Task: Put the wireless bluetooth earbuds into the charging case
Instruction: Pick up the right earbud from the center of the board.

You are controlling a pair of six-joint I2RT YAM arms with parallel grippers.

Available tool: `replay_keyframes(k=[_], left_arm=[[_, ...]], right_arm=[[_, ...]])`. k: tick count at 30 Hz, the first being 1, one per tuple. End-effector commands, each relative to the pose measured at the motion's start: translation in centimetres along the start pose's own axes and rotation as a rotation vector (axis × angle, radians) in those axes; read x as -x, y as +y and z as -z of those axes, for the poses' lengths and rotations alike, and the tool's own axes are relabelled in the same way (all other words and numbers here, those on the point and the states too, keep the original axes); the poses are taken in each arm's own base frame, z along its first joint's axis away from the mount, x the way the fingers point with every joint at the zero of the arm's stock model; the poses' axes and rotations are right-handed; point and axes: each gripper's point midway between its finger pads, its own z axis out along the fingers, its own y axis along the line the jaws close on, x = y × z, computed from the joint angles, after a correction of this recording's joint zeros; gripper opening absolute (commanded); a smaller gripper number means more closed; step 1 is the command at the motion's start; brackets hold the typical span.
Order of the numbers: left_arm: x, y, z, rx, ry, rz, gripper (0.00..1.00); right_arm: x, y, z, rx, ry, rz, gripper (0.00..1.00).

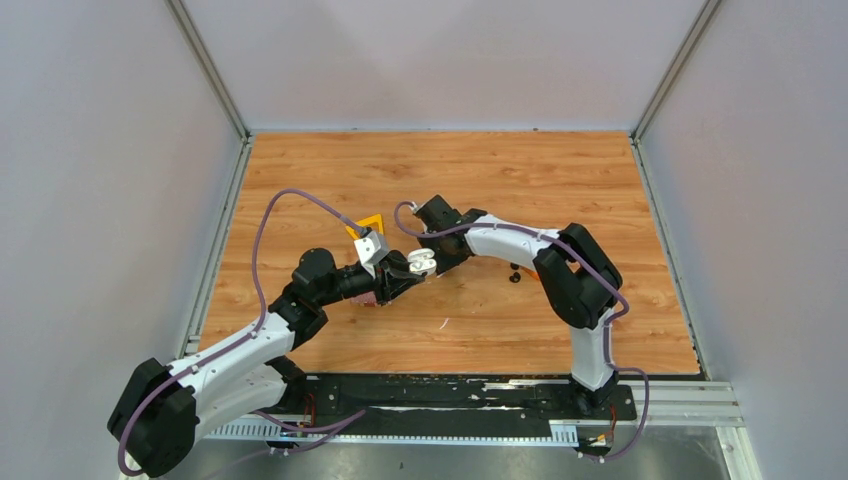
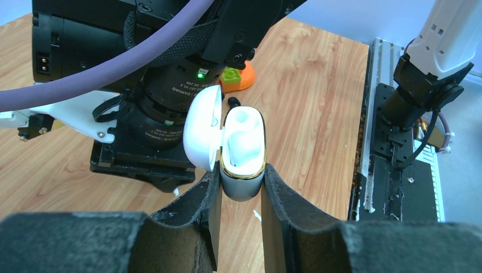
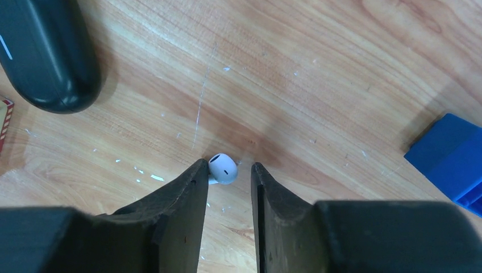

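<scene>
My left gripper (image 2: 241, 177) is shut on the lower body of the white charging case (image 2: 243, 151) and holds it above the table, with the lid swung open to the left. The case's inside looks white; I cannot tell whether an earbud is in it. In the top view the case (image 1: 421, 262) sits between the two wrists. My right gripper (image 3: 229, 165) is low over the wood with its jaws slightly apart. One white earbud (image 3: 222, 169) lies on the table at their tips, touching the left finger and clear of the right one. A second earbud is not in view.
A black oval object (image 3: 48, 54) lies on the wood beyond the right gripper's left side. A blue block (image 3: 449, 159) is at the right edge. An orange piece with a green brick (image 2: 239, 77) sits behind the case. Small black bits (image 1: 515, 272) lie near the right arm.
</scene>
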Motion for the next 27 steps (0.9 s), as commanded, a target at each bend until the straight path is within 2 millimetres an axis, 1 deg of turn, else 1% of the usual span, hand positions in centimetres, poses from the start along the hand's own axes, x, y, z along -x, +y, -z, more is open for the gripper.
replay_keyframes(k=[1,4,8,14,19,23,24,25,26,27], left_arm=[[2.1,-0.1,-0.2,-0.012,-0.047,-0.046,0.0],[2.0,0.0,-0.3,-0.012,-0.045,-0.045,0.0],[1.9,0.0,-0.3,-0.009,-0.041,-0.043,0.0],[1.8,0.1,-0.3,-0.007,-0.039,-0.042,0.0],[1.9,0.0,-0.3,-0.008,-0.041,-0.042,0.0],[2.0,0.0,-0.3,-0.012,-0.042,-0.043,0.0],[1.9,-0.1,-0.3,-0.013,-0.041,-0.043,0.0],[2.0,-0.1,-0.3,-0.013,-0.043,-0.042,0.0],[2.0,-0.1,-0.3,-0.012,-0.043,-0.044,0.0],[2.0,-0.1,-0.3,-0.012,-0.043,-0.044,0.0]], right_arm=[[-1.5,-0.3,1.2,-0.03,0.031,-0.031,0.33],[-1.9,-0.1,1.2,-0.02,0.041,-0.045,0.29],[-1.9,0.2,0.4,-0.011,0.055,-0.044,0.25],[-2.0,0.0,-1.0,-0.026,0.077,-0.022,0.25],[-1.9,-0.2,-1.4,-0.032,0.08,-0.013,0.23],[-1.9,-0.1,-1.6,-0.023,0.08,-0.006,0.16],[-1.9,-0.2,-1.5,-0.024,0.079,-0.004,0.16],[-1.8,-0.2,-1.5,-0.026,0.077,-0.005,0.18],[-1.6,-0.2,-1.5,-0.025,0.073,-0.003,0.23],[-1.5,-0.1,-1.5,-0.022,0.072,0.0,0.31]])
